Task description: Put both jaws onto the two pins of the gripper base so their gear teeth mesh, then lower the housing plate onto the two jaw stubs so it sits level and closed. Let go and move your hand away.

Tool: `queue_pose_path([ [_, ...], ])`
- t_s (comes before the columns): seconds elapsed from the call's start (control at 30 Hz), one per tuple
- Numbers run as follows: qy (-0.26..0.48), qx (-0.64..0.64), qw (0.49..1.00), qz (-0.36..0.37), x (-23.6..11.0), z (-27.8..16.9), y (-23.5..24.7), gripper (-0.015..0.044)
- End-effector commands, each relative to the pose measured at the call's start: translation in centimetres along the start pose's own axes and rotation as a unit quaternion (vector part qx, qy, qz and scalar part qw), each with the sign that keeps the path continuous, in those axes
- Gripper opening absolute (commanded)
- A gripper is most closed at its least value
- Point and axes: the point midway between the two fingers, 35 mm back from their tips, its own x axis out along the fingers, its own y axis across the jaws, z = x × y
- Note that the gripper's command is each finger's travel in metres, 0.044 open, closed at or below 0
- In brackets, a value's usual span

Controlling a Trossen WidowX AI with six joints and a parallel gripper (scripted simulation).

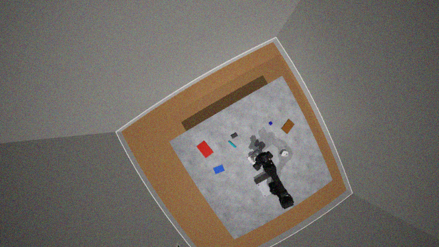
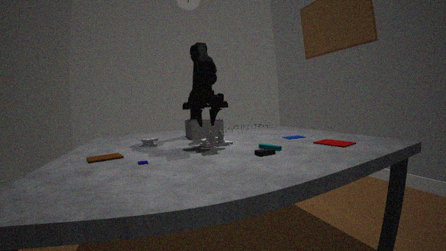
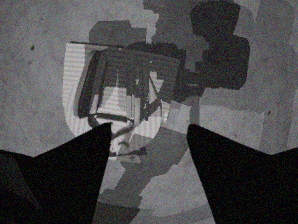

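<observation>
My gripper (image 2: 206, 125) (image 3: 149, 129) is open, with nothing between its fingertips, above the table. Below it a pale, rounded printed part with a ribbed surface (image 3: 73, 90), apparently the gripper base, lies on the table; it also shows as a white edge in the top view (image 1: 251, 159). Upright pieces stand on it toward the left in the wrist view; shadow hides whether these are the jaws, and whether any teeth mesh. A separate small white part (image 1: 284, 153) (image 2: 149, 141) lies to one side of the arm; I cannot tell which part it is.
A pale block (image 1: 264, 189) (image 2: 191, 130) stands beside the arm. Around lie a red plate (image 1: 204, 149) (image 2: 334, 143), a blue plate (image 1: 219, 169) (image 2: 294, 137), a teal bar (image 1: 232, 144) (image 2: 270, 147), a black block (image 1: 234, 135) (image 2: 265, 153), a brown plate (image 1: 287, 126) (image 2: 104, 157) and a small blue piece (image 1: 270, 123) (image 2: 143, 162).
</observation>
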Motion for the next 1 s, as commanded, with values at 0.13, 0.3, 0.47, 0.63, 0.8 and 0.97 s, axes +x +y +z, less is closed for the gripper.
queue_pose_path([
  [0.13, -0.007, 0.057, 0.998, -0.012, -0.7, -1.3, -4.3, 0.0434],
  [0.3, -0.005, 0.128, 0.992, -0.014, -1.1, -3.0, -7.7, 0.0440],
  [0.47, -0.002, 0.200, 0.980, -0.015, -1.5, -5.1, -11.0, 0.0440],
  [0.63, 0.000, 0.270, 0.963, -0.015, -1.8, -7.7, -13.9, 0.0440],
  [0.8, 0.003, 0.340, 0.940, -0.015, -2.1, -10.6, -16.6, 0.0440],
  [0.97, 0.004, 0.403, 0.915, -0.013, -2.4, -13.5, -18.6, 0.0440],
])
